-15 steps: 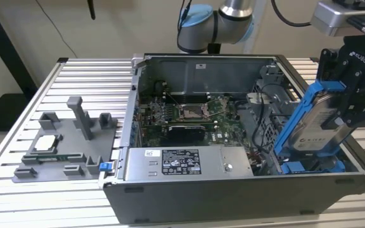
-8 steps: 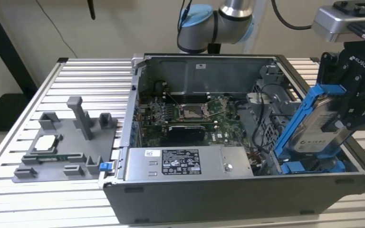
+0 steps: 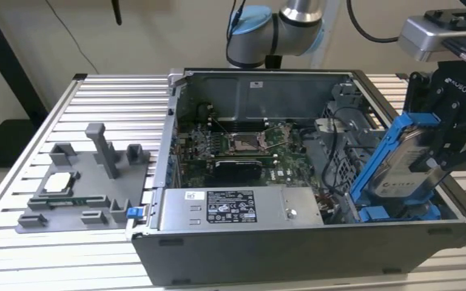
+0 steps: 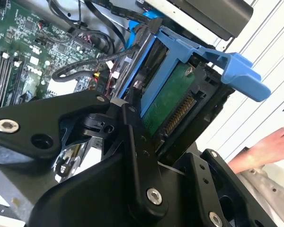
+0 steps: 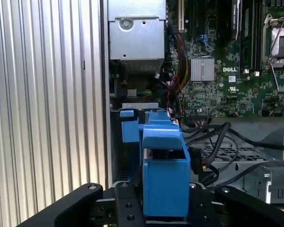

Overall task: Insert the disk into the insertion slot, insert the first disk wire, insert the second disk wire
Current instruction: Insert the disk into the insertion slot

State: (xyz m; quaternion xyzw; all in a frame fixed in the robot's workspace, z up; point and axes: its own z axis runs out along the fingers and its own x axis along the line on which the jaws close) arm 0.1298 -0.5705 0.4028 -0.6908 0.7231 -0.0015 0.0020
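Hand (image 3: 431, 159) clenched on disk (image 3: 397, 177), upright over insertion slot (image 3: 395, 213). Disk likely stiff, dense, shock-sensitive: place your grip on blue carrier (image 5: 163, 142) sides, off circuit board (image 4: 173, 97).

on the desk (image 3: 95, 91), a parts fixture (image 3: 87, 182) lies at the exterior view's left of the open case (image 3: 298, 248), in which the power-supply box (image 3: 241, 209) sits before the motherboard (image 3: 241, 148) and the disk (image 3: 395, 176) is held upright over the insertion slot (image 3: 395, 213).
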